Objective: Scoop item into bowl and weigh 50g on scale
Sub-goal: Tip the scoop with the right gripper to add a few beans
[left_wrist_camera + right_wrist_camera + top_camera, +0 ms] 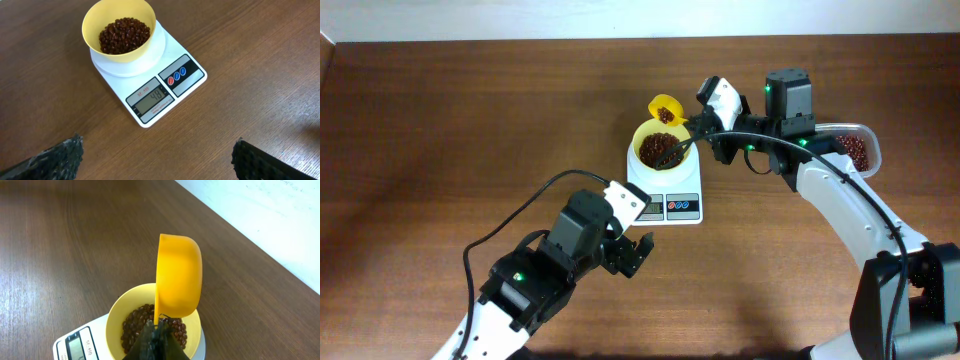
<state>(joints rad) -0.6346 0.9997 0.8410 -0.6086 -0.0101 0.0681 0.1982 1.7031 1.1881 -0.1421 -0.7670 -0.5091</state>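
Beans (124, 35), small glossy maroon grains, lie in the round yellow bowl (90, 27).

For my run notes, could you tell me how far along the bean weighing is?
Done: the bowl sits on the scale with beans in it; the display reads 48. In hand: the right gripper holds the scoop tipped above the bowl. Left: a few more beans to reach 50. The left gripper is open near the scale.
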